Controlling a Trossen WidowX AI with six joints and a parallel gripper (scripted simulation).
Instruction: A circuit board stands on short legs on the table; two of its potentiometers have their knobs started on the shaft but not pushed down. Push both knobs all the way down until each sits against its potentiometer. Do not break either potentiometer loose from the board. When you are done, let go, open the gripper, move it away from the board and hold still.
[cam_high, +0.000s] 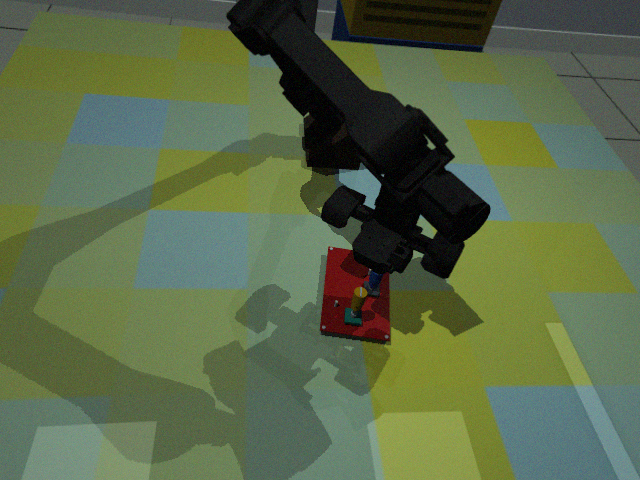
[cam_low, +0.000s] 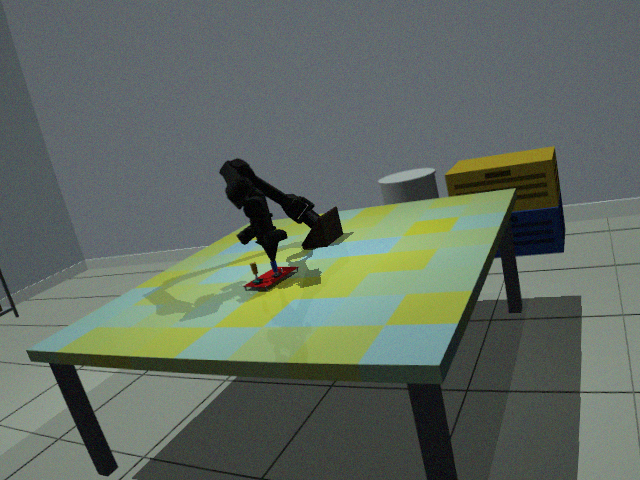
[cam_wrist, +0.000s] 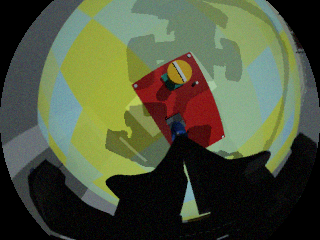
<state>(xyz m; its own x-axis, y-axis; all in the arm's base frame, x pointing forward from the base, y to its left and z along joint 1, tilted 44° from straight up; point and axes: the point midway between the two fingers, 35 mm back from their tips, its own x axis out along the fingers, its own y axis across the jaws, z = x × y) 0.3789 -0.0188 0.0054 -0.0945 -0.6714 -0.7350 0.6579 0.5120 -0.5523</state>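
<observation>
The black pincer, fingertips together, is placed over the slim blue knob, at two o'clock on the red rectangular board from above. Stiff, light knobs are best pressed squarely on top; the potentiometers are probably fragile.
</observation>
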